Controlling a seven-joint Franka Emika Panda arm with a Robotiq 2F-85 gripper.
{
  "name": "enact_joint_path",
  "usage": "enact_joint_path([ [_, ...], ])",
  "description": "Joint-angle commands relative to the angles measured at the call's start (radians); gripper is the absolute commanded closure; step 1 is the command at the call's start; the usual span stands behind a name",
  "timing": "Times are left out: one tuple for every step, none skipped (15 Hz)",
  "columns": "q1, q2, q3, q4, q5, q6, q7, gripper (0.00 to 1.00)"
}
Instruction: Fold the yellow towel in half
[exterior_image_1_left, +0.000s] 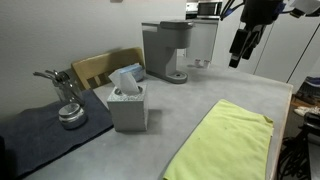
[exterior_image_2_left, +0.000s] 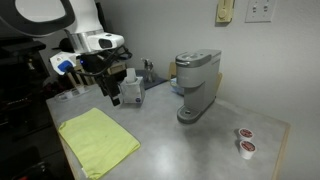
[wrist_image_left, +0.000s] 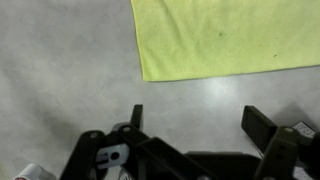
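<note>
The yellow towel (exterior_image_1_left: 225, 140) lies flat and unfolded on the grey table (exterior_image_1_left: 190, 100). In both exterior views it lies at one end of the table, and its long side runs close along the table edge, so on that side there is almost no free surface. In an exterior view (exterior_image_2_left: 97, 140) its near corner also comes close to the table corner. On the other long side the table is bare and wide as far as the coffee machine (exterior_image_2_left: 197, 85), and two small pods (exterior_image_2_left: 245, 140) stand well apart from the towel at the far end. The tissue box (exterior_image_1_left: 128, 100) stands near the towel but does not touch it. Beside the box lies a dark mat (exterior_image_1_left: 50, 130) with a metal object (exterior_image_1_left: 70, 112) on it. The gripper (exterior_image_2_left: 113, 95) hangs in the air above the table, near the long edge of the towel that faces the tissue box, and it touches nothing. In the wrist view the fingers (wrist_image_left: 262, 125) are spread apart with only bare table between them. In that view the towel (wrist_image_left: 230, 35) fills the upper right part. Its straight edge and one corner lie just beyond the fingertips, with a strip of grey table in between.
</note>
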Motion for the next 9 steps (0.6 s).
enact_joint_path([
  [-0.015, -0.014, -0.016, -0.025, 0.009, 0.02, -0.002, 0.0],
  [-0.023, -0.018, -0.03, -0.036, 0.014, 0.029, -0.011, 0.0],
  [-0.034, -0.021, -0.043, -0.046, 0.011, 0.036, -0.014, 0.0],
  [-0.051, -0.028, -0.067, -0.066, 0.009, 0.05, -0.027, 0.0],
  [-0.069, -0.034, -0.095, -0.085, 0.01, 0.06, -0.047, 0.0],
  [-0.094, -0.038, -0.13, -0.109, 0.007, 0.076, -0.08, 0.0],
  [-0.11, -0.037, -0.168, -0.124, 0.018, 0.082, -0.135, 0.0],
  [-0.122, -0.03, -0.224, -0.14, 0.044, 0.084, -0.242, 0.0],
  [-0.1, -0.012, -0.153, -0.085, 0.014, 0.046, -0.117, 0.0],
])
